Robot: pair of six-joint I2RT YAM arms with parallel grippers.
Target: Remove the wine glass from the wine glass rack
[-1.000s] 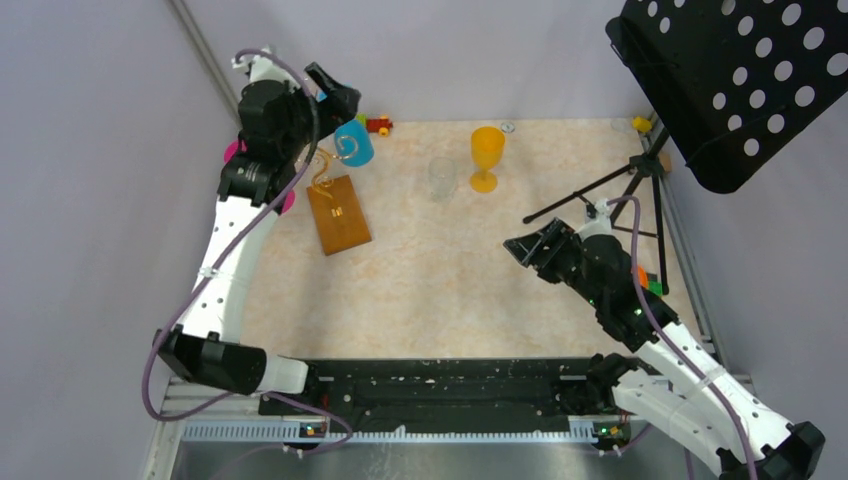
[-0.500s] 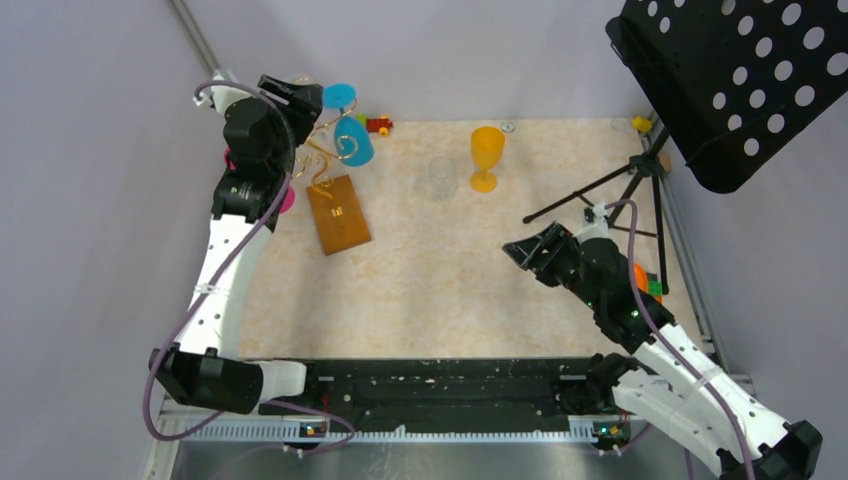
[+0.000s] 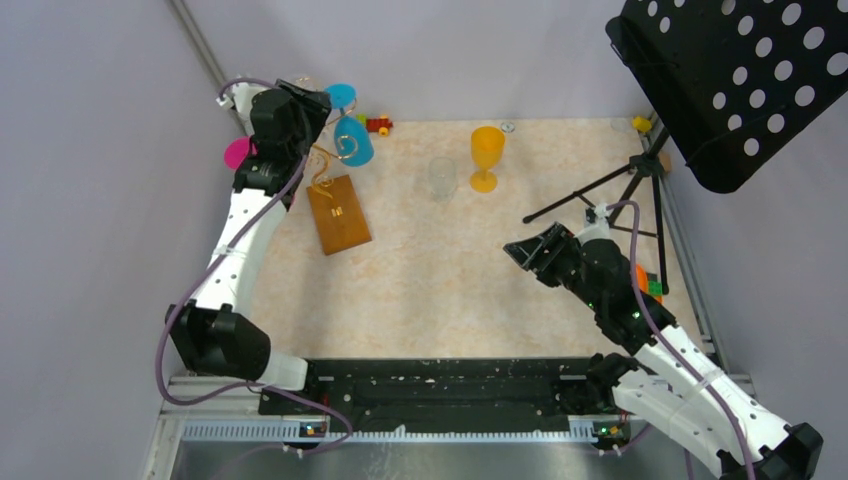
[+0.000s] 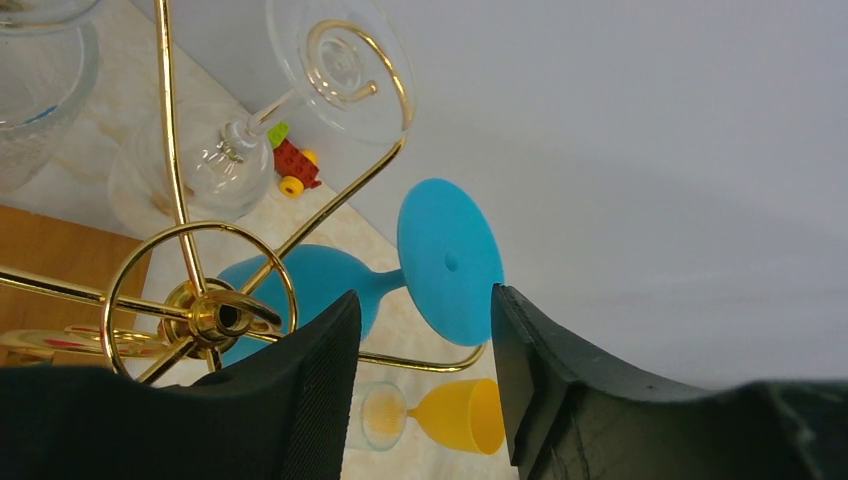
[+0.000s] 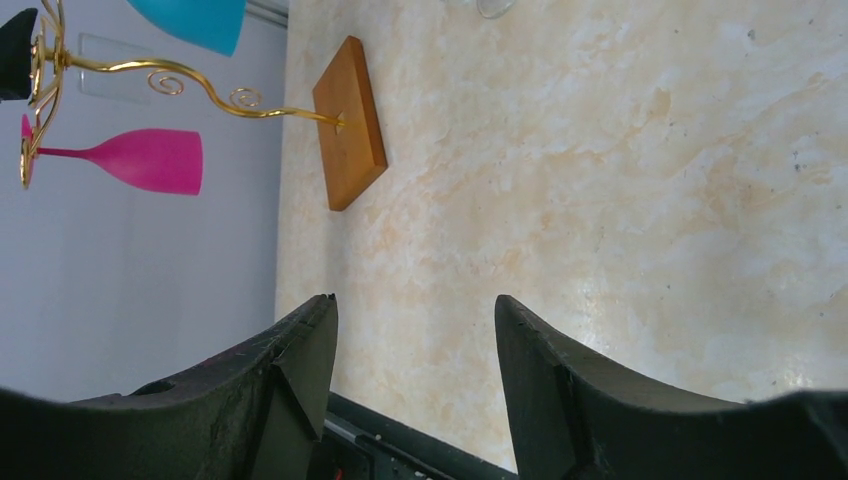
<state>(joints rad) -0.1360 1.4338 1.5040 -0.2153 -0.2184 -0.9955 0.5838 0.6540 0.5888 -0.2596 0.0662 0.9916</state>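
Note:
The wine glass rack, gold wire (image 3: 325,165) on a brown wooden base (image 3: 338,215), stands at the back left. A blue wine glass (image 3: 352,140) hangs on it, and a pink one (image 3: 237,153) shows to the left. My left gripper (image 3: 308,100) is open at the rack's top. In the left wrist view the blue glass's round foot (image 4: 450,260) lies just beyond my open left gripper (image 4: 422,305), untouched. A clear wine glass (image 4: 340,70) hangs on a spiral arm. My right gripper (image 3: 520,250) is open and empty over the table; the rack base (image 5: 350,120) shows in its view.
A yellow goblet (image 3: 487,155) and a clear tumbler (image 3: 442,177) stand at the back middle. A black perforated music stand (image 3: 735,80) on tripod legs (image 3: 620,190) fills the back right. Small toys (image 3: 378,125) lie by the back wall.
My left wrist drew back to the left, then shifted right again at the rack's top; the pink glass's foot is now uncovered. The right arm has not moved.

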